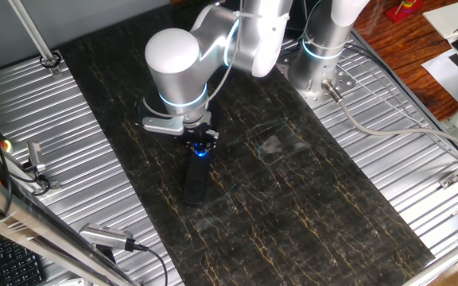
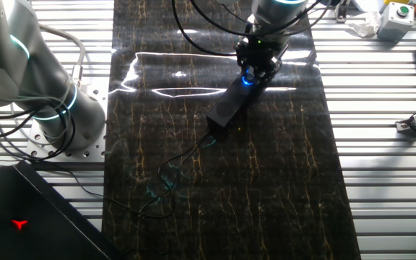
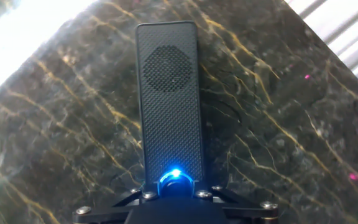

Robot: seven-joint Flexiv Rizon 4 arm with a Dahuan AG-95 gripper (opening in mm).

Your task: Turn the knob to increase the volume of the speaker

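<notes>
In one fixed view the arm comes down from the upper centre of the frame to a point left of centre; there the gripper (image 1: 200,145) stands directly over the knob (image 1: 202,151), whose blue glow shows just beneath the black hand; from that spot the speaker (image 1: 196,179) runs downward in the frame along the dark marbled desk (image 1: 308,199) — so its long axis leads away from the hand, with the knob at the upper end.

In the other fixed view the same pair sits right of centre near the top; the gripper (image 2: 255,68) hangs over the blue light of the knob (image 2: 247,79), and the speaker (image 2: 230,107) slants from there toward the lower left, where a thin cable (image 2: 179,162) trails off its far end across the desk.

In the hand view the knob (image 3: 175,180) glows at the bottom centre, right at the edge of the hand's black plate, and the speaker (image 3: 169,99) stretches straight up the frame, its grille near the top; the fingers themselves are hidden in all 3 views, so I cannot tell whether they are wide, narrow or closed on the knob.

Judging by this, the turn depends on 1 thing — the hand's axis being centred on the knob, which looks about right.
</notes>
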